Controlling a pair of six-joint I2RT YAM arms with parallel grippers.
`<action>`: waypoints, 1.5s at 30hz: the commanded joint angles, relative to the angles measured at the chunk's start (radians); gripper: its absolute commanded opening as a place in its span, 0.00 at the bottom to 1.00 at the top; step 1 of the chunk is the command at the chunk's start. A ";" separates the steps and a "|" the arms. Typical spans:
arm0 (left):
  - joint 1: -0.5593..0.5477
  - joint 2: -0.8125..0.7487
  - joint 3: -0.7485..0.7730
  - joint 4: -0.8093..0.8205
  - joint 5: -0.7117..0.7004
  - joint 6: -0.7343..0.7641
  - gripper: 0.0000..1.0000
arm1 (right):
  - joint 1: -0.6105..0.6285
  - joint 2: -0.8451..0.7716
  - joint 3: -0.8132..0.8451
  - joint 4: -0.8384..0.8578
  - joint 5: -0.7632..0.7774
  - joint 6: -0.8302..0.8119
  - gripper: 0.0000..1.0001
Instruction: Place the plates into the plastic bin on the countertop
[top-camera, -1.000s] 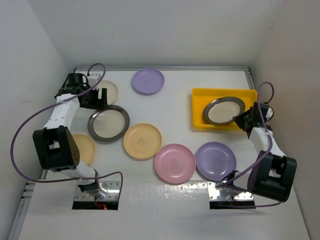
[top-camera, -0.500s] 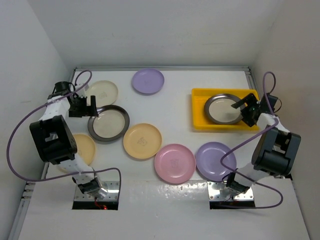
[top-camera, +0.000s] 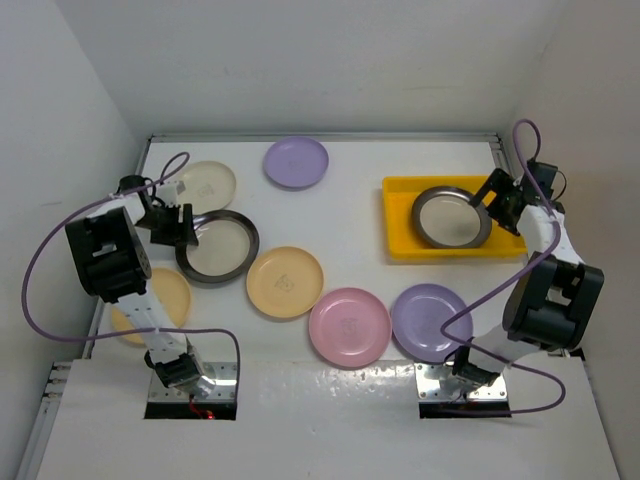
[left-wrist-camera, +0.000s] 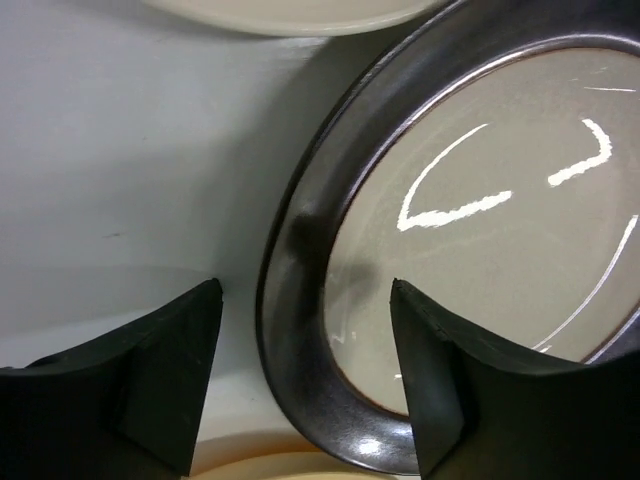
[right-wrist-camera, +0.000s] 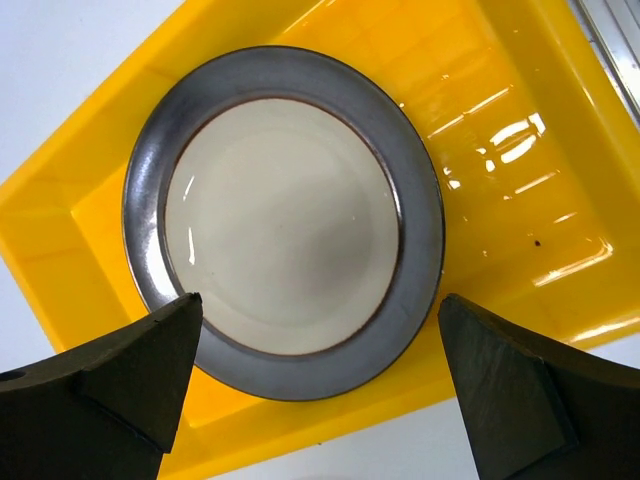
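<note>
At the right side of the top view, the shallow rectangular bright yellow plastic bin (top-camera: 398, 215) sits on the flat matte white countertop (top-camera: 360, 200). One round plate with a dark grey rim and beige centre (top-camera: 452, 217) lies inside it, with bare yellow floor showing on either side. The right gripper (top-camera: 497, 197) hangs over that plate's right edge. In the right wrist view its two black fingers (right-wrist-camera: 120, 380) stand wide apart, one on each side of the plate, holding nothing.

At the left of the frame, the left gripper (top-camera: 180, 222) is down at the left edge of a second dark-grey-rimmed round plate (top-camera: 218, 246). The left wrist view shows its jaws parted, with the dark rim between them. One finger (left-wrist-camera: 150, 370) is over bare countertop and the other over the beige centre. Whether either pad touches the plate cannot be told.

Just above that plate lies a round cream plate (top-camera: 205, 185), and a round lilac plate (top-camera: 296, 162) sits at upper centre. A round pale orange plate (top-camera: 285, 282) lies just right of the second grey-rimmed one. Lower down are a round pink plate (top-camera: 349, 326) and, right beside it, another lilac plate (top-camera: 431, 321). At lower left, a further pale orange plate (top-camera: 165, 298) is partly hidden by the left arm.
</note>
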 joint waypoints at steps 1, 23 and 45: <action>-0.013 0.039 -0.004 -0.035 0.097 0.055 0.68 | 0.004 -0.050 0.042 -0.048 0.043 -0.040 1.00; -0.155 -0.257 0.206 -0.181 0.373 0.198 0.00 | 0.564 -0.257 -0.115 0.168 -0.319 -0.177 0.20; -0.525 -0.297 0.425 -0.209 0.449 0.190 0.00 | 0.897 0.341 0.211 0.598 -0.493 -0.033 0.73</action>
